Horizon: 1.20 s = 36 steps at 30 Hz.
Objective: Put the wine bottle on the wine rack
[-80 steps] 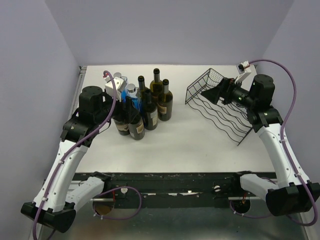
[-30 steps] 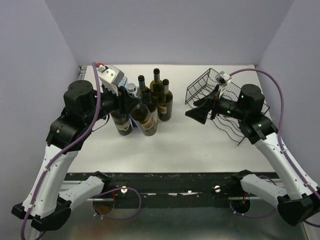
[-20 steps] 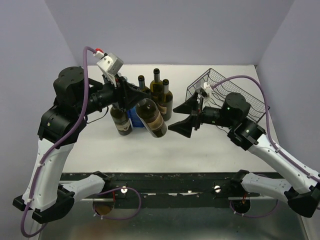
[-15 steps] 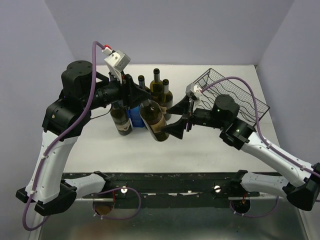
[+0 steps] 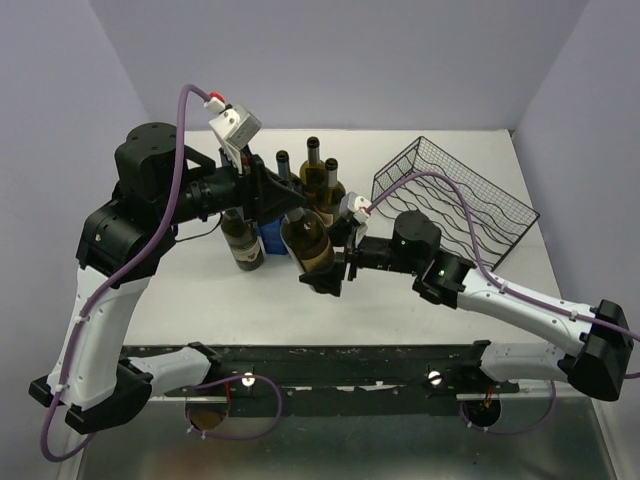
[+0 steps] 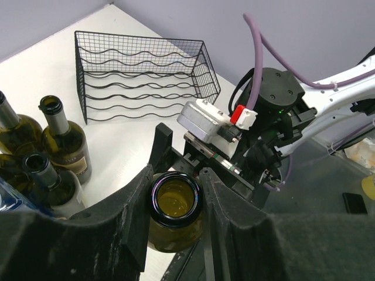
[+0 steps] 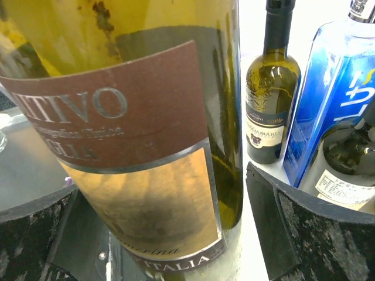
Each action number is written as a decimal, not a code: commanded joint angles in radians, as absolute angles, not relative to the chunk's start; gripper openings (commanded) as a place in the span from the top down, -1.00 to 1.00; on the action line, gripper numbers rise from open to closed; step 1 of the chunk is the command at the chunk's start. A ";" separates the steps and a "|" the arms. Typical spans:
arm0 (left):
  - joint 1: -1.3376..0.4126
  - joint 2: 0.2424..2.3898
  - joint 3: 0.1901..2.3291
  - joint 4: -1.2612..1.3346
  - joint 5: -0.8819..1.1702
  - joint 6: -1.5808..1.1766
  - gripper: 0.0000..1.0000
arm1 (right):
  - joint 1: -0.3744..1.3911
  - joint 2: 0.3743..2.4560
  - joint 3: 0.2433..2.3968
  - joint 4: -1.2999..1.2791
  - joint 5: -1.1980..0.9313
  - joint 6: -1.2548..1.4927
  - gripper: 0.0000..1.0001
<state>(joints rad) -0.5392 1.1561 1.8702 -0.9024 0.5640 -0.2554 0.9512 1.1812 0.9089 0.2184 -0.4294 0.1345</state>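
My left gripper point(image 5: 285, 203) is shut on the neck of a green wine bottle point(image 5: 310, 246) with a brown and orange label. It holds the bottle tilted in the air over the middle of the table. The left wrist view shows the bottle's open mouth point(image 6: 176, 199) pinched between my fingers point(image 6: 132, 205). My right gripper point(image 5: 336, 264) is open, one jaw on each side of the bottle's lower body point(image 7: 146, 146), with a gap at the right pad point(image 7: 316, 234). The black wire wine rack point(image 5: 455, 200) stands empty at the back right and also shows in the left wrist view point(image 6: 140, 76).
Several other bottles point(image 5: 322, 185) stand at the back left of the table, among them a blue one point(image 5: 268, 236) and a dark one point(image 5: 240, 242). The right wrist view shows a green bottle point(image 7: 270, 99) and the blue one point(image 7: 328, 105) just behind the held bottle.
My left gripper lifted the bottle out of the cluster and swung it right and forward. My right arm left the rack and moved left, bringing its open jaws around the bottle's base.
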 commanded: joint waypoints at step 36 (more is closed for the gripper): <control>-0.546 0.897 1.815 -0.765 0.390 -0.109 -0.98 | 1.066 1.006 0.908 0.365 0.201 -1.047 0.99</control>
<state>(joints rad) -0.5449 0.8959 1.7771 -0.6544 0.5087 -0.1295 1.0515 1.0660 0.8982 0.2356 0.1432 -0.7834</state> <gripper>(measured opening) 0.990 0.830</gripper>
